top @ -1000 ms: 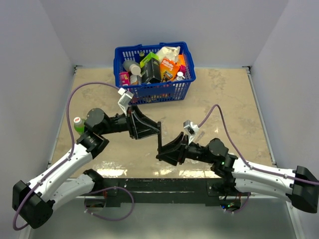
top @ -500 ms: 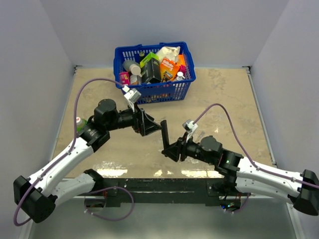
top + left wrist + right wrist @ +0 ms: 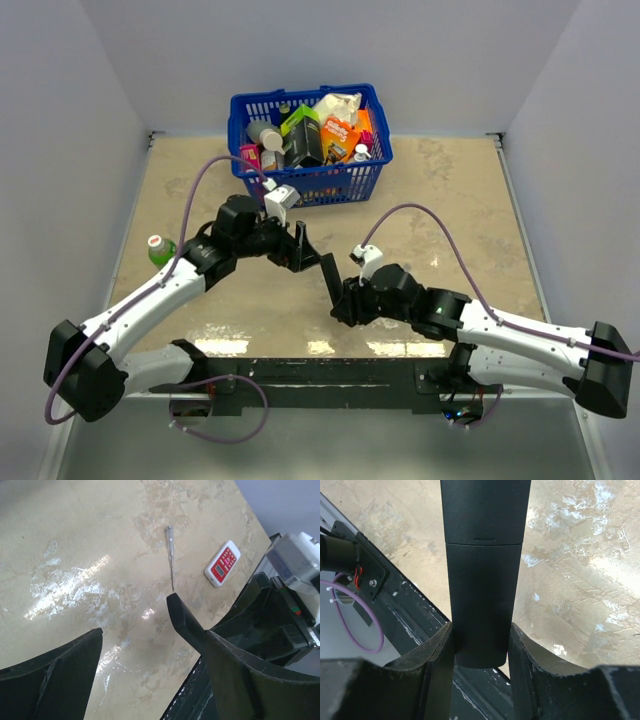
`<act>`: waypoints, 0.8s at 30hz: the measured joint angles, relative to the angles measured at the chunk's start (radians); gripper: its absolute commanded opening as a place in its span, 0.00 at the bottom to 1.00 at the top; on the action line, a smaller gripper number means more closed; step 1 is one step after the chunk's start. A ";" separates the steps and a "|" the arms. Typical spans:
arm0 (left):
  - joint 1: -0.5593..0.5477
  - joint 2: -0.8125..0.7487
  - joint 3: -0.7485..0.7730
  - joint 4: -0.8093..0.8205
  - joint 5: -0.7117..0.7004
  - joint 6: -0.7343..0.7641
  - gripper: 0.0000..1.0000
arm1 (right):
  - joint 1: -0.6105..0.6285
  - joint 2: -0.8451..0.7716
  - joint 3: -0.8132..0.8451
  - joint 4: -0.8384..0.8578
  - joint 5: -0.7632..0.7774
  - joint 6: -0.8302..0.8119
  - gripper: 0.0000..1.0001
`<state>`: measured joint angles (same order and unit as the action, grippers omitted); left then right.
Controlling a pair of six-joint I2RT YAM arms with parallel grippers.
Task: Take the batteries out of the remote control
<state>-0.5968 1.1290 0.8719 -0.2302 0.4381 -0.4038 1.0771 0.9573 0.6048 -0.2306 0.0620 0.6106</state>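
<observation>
Right fingers [image 3: 438, 670] are clamped on the remote control [image 3: 482, 580], pinching its near end across both long edges. The long axis runs straight out from between them, away from the wrist. From above it points up-table toward the left arm and looks held clear of the tabletop [image 3: 450, 200].

Left fingers [image 3: 55, 680] are spread wide and hold nothing. A black tip, likely the remote's free end, sits in their gap, close to the finger on the right side of the left wrist view. Can't tell if it touches. So the left arm is nearer the free end and the right arm holds the other.

Batteries aren't visible anywhere; my read is they're inside the remote. A seam [image 3: 484, 543] crosses the face turned to the right wrist camera, so the cover looks shut. The next move depends on the left fingers getting onto that face and working along the long axis.
</observation>
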 measured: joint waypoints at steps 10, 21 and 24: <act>-0.008 0.121 0.010 0.005 0.061 0.023 0.79 | 0.000 0.047 0.002 -0.003 -0.002 0.003 0.00; -0.021 0.226 0.012 0.060 0.158 0.003 0.39 | 0.000 0.029 0.002 -0.044 0.000 0.004 0.00; -0.027 0.244 0.012 0.062 0.167 0.000 0.25 | 0.000 0.028 0.002 -0.055 -0.003 0.006 0.00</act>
<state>-0.6239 1.3731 0.8837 -0.1684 0.6048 -0.4038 1.0771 0.9855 0.6071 -0.2855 0.0586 0.6163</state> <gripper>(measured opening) 0.351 0.427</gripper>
